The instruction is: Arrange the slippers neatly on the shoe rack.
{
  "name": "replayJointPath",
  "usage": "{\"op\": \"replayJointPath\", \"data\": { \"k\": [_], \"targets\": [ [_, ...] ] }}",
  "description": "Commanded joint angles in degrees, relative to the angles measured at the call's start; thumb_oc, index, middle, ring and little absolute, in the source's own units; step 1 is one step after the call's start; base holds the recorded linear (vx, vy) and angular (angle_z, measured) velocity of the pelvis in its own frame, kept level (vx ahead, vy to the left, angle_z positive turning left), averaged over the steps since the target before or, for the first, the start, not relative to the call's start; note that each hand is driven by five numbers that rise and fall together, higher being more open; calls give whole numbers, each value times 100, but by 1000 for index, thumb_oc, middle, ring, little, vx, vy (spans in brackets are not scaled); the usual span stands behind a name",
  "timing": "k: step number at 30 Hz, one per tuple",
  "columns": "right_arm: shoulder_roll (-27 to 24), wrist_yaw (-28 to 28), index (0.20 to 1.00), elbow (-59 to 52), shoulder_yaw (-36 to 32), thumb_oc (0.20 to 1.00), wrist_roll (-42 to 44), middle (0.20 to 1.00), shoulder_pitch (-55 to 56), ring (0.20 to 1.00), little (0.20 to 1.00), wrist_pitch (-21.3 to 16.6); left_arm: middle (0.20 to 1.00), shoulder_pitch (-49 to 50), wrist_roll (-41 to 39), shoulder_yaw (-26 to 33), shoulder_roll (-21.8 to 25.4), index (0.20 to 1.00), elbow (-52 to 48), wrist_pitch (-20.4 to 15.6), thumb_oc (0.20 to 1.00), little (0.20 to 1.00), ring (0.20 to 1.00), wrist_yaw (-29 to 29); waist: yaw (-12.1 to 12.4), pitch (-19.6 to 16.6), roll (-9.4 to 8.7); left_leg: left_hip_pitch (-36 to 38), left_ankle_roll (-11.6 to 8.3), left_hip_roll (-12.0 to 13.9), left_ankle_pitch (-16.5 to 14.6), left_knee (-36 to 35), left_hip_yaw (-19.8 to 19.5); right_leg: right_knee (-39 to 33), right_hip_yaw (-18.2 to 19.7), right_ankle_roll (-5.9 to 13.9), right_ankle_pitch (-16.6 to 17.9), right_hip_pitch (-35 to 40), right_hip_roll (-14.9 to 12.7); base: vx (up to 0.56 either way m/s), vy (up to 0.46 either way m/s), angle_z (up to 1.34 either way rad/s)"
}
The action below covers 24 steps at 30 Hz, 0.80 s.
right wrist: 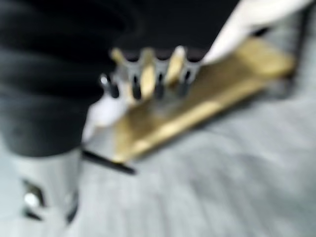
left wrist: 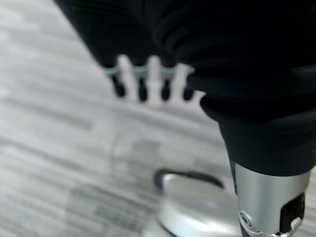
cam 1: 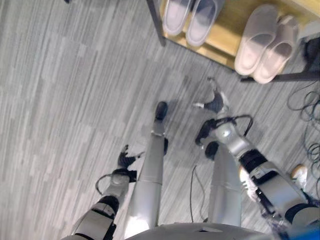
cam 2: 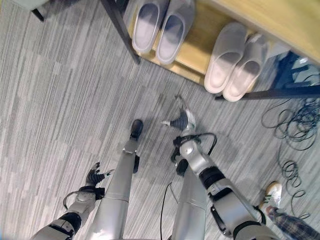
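Observation:
Two pairs of slippers stand side by side on the wooden shelf [cam 1: 227,30] of the shoe rack: a grey pair [cam 1: 190,20] toward the left and a pale pink pair [cam 1: 265,45] toward the right, toes pointing inward. My right hand [cam 1: 216,102] hovers over the carpet just in front of the rack, its fingers [right wrist: 148,79] straight and holding nothing, with the shelf [right wrist: 197,113] beyond them. My left hand [cam 1: 125,159] hangs low over the carpet, far from the rack. Its fingers [left wrist: 148,84] are relaxed and empty.
The rack's black frame post [cam 1: 156,22] stands at the shelf's left end. Loose cables [cam 2: 295,125] lie on the grey carpet at the right. A person's shoe [cam 2: 271,192] stands near the lower right. A dark object [cam 1: 312,52] sits beside the pink pair.

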Motion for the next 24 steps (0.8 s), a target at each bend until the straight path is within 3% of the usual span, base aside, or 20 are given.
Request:
{"op": "replayJointPath", "data": {
  "k": [1, 5, 6, 8, 11, 15, 22, 24],
  "targets": [
    [-291, 50, 1000, -295, -136, 1000, 520, 1000, -160, 1000, 1000, -258, 1000, 56, 69, 234, -51, 1000, 49, 101, 1000, 1000, 1000, -80, 61, 415, 99, 158, -56, 146, -655, -12, 194, -819, 280, 451, 268, 601, 185, -17, -29, -8],
    [-336, 289, 1000, -21, -443, 1000, 926, 1000, 841, 1000, 1000, -319, 1000, 300, 268, 286, -53, 1000, -11, 122, 1000, 1000, 1000, -129, -1, 134, 121, 1604, -94, 275, -457, -819, 225, -1795, 93, 509, 571, 2006, 253, 25, -67, -8],
    [-399, 374, 1000, -1, -529, 1000, 994, 1000, 1081, 1000, 1000, -324, 1000, 336, 273, 271, -48, 1000, -85, 112, 1000, 1000, 1000, -150, -59, 43, 150, 1922, -66, 273, -292, -997, 239, -2077, 50, 492, 787, 2338, 282, -19, -6, -10],
    [-404, 408, 1000, 64, -560, 1000, 1015, 1000, 1173, 1000, 1000, -306, 1000, 348, 306, 234, -60, 1000, -102, 106, 1000, 1000, 1000, -154, -81, 25, 164, 2124, -72, 292, -280, -1083, 245, -2164, 25, 494, 814, 2516, 292, 24, -33, -3],
    [-452, 565, 1000, 249, -559, 1000, 918, 1000, 1592, 1000, 1000, -248, 1000, 375, 1110, -112, -47, 1000, -286, 140, 1000, 1000, 1000, 164, -231, -162, 218, 2852, -63, 347, -272, -1384, 314, -2508, 40, 543, 918, 3200, 355, 88, -43, -10],
    [-381, 769, 1000, 696, -732, 1000, 862, 1000, 2222, 1000, 1000, -172, 1000, 552, 1624, -447, -180, 1000, -605, 186, 1000, 1000, 1000, 205, -355, -517, 382, 3925, -65, 450, -274, -1836, 381, -2916, 58, 604, 921, 4166, 444, 116, -59, -19],
    [-255, 1050, 1000, 1048, -922, 1000, 1034, 1000, 2508, 1000, 1000, -172, 1000, 891, 2203, -276, -405, 1000, 261, 452, 1000, 1000, 1000, 0, -436, -1069, 529, 4944, -110, 519, -258, -2363, 600, -3386, 225, 680, 933, 5027, 588, 108, -36, -17],
    [-235, 1138, 1000, 1012, -984, 1000, 1055, 1000, 2692, 1000, 1000, -167, 1000, 1045, 2266, -105, -425, 1000, 440, 495, 1000, 1000, 1000, -56, -458, -1241, 558, 5234, -81, 515, -376, -2363, 661, -3483, 303, 677, 934, 5299, 606, 165, -52, -26]
  ]
}}
